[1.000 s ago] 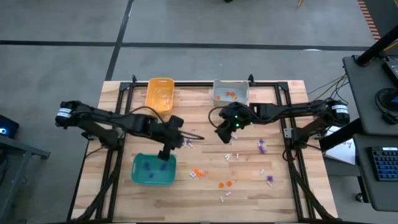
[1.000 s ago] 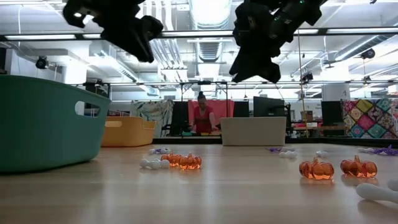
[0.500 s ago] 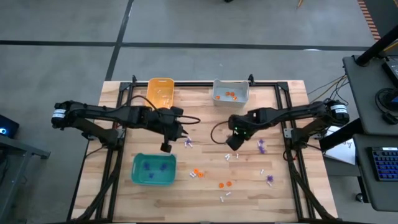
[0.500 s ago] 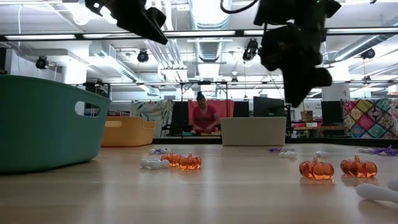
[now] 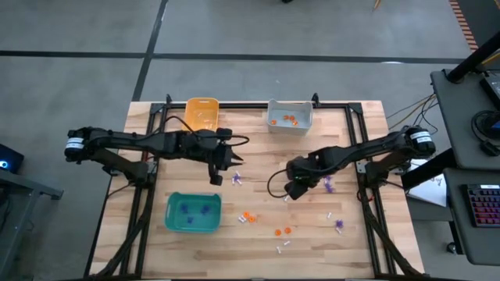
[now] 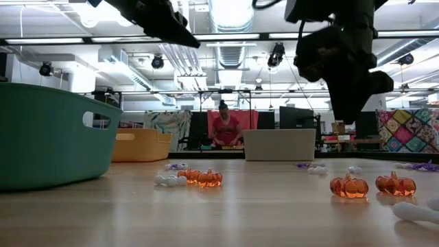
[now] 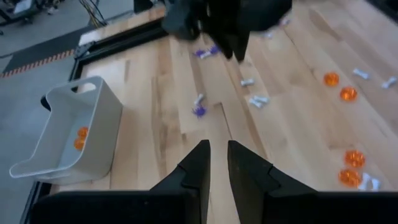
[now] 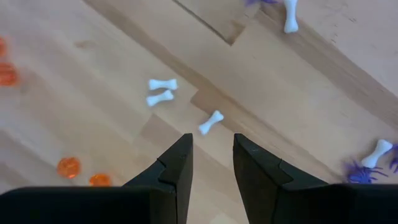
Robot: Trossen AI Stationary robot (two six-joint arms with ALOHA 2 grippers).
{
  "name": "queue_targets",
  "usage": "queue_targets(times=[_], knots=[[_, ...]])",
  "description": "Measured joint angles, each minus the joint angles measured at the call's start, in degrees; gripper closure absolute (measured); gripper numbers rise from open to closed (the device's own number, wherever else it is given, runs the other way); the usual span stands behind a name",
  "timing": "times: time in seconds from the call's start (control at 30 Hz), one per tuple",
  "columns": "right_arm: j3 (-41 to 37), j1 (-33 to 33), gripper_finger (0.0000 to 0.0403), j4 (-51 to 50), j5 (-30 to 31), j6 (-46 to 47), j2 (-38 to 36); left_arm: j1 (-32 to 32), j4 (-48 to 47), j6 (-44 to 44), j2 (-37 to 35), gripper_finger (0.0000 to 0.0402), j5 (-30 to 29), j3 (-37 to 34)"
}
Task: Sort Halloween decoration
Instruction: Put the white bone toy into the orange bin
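The Halloween decoration lies strewn over the wooden table: white bones [image 8: 211, 122], orange pumpkins [image 6: 348, 186] and purple spiky ones [image 7: 199, 111]. My right gripper [image 8: 211, 163] hangs open above the table's middle, pointing steeply down, with one white bone just ahead of its fingertips. It touches nothing. My left gripper [image 7: 216, 163] hovers high left of the middle, slanting toward the table's right. Its fingers stand a narrow gap apart with nothing between them. In the high view the right gripper [image 5: 289, 192] is right of the left gripper [image 5: 230, 162].
A teal bin [image 5: 193, 212] holding purple pieces stands near the left front. An orange-yellow bin [image 5: 201, 115] and a grey bin [image 5: 290, 117] holding orange pumpkins stand at the far edge. A black frame [image 5: 156, 117] borders the table. A person sits in the room beyond.
My left gripper has gone from above the teal bin toward the table's far edge, rising and tipping up to a flatter slant. My right gripper has come from near the grey bin toward the near edge and down, tipping steeply downward and rolling about its own line.
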Motion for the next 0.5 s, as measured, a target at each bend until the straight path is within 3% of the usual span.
queue_targets(times=[0.5], knots=[[2.6, 1.3, 0.0301, 0.2, -1.5, -1.5, 10.2, 1.8, 1.6, -3.6, -1.1, 0.0363, -0.1, 0.0]])
